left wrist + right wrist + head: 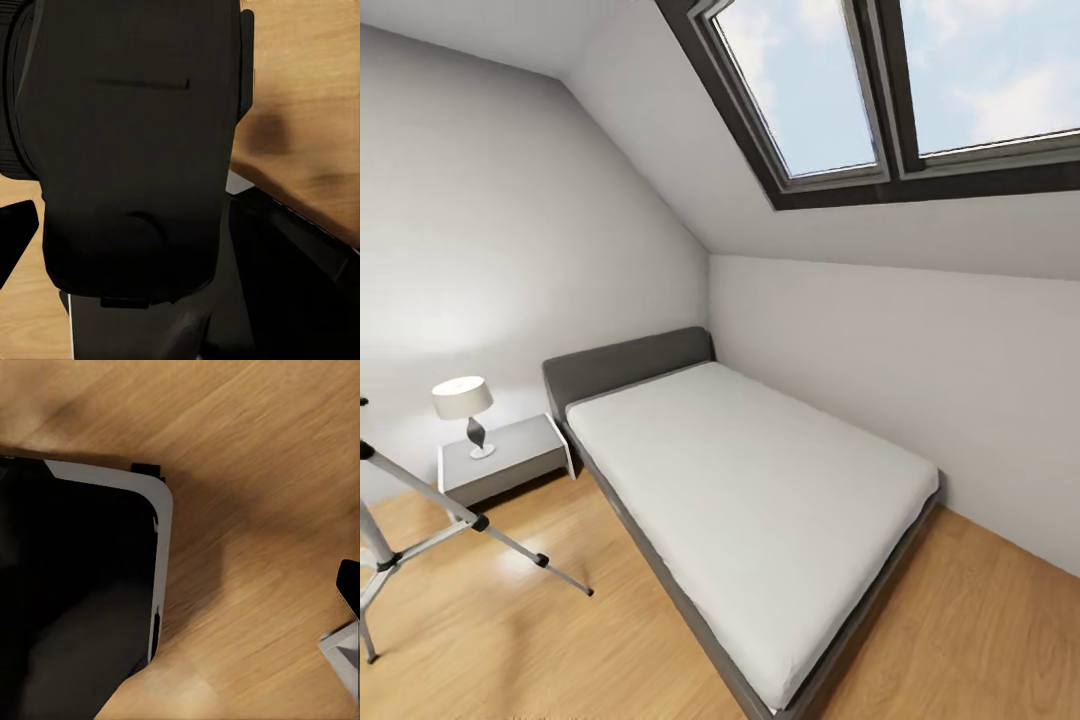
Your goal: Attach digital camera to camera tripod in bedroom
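Note:
In the left wrist view the digital camera (135,150) is a black boxy bulk right in front of the lens, hanging above the wood floor. My left gripper (127,247) is shut on it, and one dark fingertip (15,240) shows beside it. The camera tripod (510,545) stands at the far left of the head view, on the bedroom floor. Only its silver-white legs and black joints are in frame. In the right wrist view a dark fingertip (349,585) of my right gripper shows at the frame's edge, with nothing held over the floor.
A grey bed with a white mattress (760,500) fills the room's middle and right. A grey nightstand (510,460) with a lamp (463,400) stands beside the tripod. Skylights (900,80) sit in the sloped ceiling. My black base (75,600) shows below the right wrist.

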Robot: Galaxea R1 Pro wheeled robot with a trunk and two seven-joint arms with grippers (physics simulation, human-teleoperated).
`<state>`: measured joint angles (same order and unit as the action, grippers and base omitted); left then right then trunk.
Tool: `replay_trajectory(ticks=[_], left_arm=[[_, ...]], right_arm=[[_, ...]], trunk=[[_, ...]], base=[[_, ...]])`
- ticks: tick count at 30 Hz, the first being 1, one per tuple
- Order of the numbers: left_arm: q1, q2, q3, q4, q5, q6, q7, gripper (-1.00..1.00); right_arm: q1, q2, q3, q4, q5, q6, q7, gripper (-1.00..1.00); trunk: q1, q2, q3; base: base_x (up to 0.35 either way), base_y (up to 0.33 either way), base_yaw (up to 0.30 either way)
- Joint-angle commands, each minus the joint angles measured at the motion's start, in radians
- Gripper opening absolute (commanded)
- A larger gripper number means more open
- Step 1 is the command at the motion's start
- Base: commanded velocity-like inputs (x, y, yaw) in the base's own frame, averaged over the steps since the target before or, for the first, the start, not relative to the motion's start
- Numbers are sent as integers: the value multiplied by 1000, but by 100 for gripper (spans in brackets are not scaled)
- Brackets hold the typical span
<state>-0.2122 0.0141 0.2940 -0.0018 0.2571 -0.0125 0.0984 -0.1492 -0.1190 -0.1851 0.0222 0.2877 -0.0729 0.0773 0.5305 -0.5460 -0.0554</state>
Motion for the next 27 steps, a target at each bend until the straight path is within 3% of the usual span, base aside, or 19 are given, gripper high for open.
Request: replay_trajectory(ticks=[1, 27], left_arm=[[-1, 0, -3, 0, 10, -1, 1, -100], [-1, 0, -3, 0, 10, -1, 1, -100]], right_arm=[[-1, -1, -8, 2, 8, -5, 2, 100], [-1, -1, -10, 3, 14, -5, 4, 100]], trunk=[[0, -2, -2], [0, -2, -2]], base=[[0, 0, 288], [0, 0, 288]])
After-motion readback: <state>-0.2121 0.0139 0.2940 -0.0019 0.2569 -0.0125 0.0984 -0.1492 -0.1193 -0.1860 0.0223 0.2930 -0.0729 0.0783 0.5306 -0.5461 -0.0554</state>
